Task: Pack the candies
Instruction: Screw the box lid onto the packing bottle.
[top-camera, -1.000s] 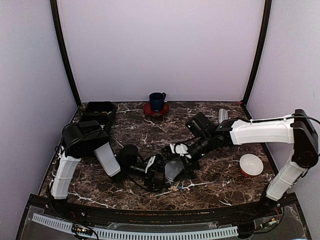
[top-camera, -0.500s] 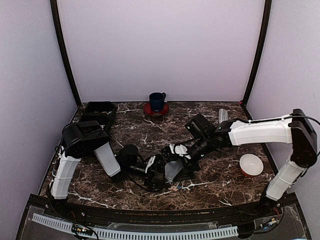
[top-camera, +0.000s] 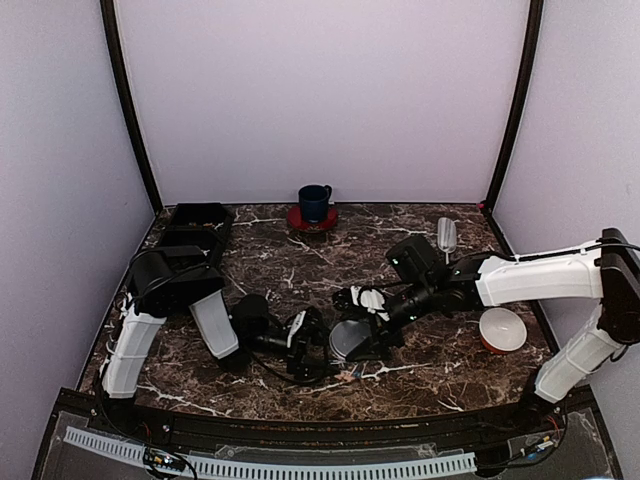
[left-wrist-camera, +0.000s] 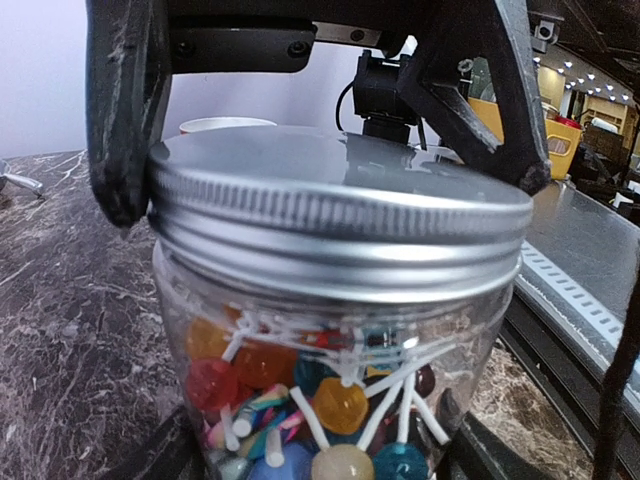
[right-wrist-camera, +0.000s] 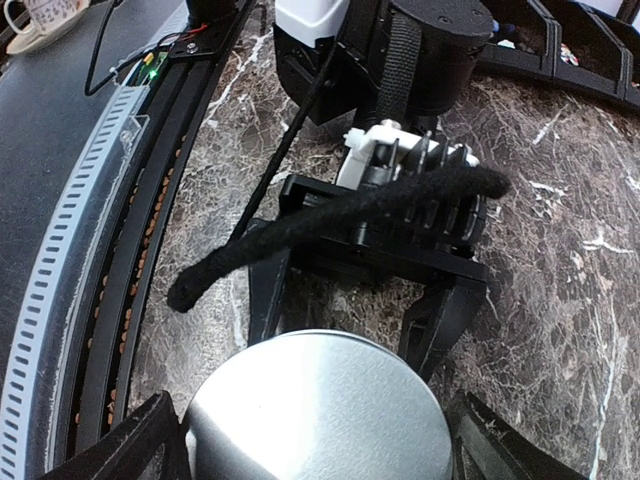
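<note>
Right gripper (right-wrist-camera: 315, 445), spread open, straddles the metal lid (right-wrist-camera: 320, 395) of the upright candy jar (left-wrist-camera: 330, 390) that the left gripper (left-wrist-camera: 315, 185) clasps opposite.

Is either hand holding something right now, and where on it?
The left hand clamps the candy jar from both sides by its glass body, below the lid. The right hand straddles the lid; a grip there cannot be told.
</note>
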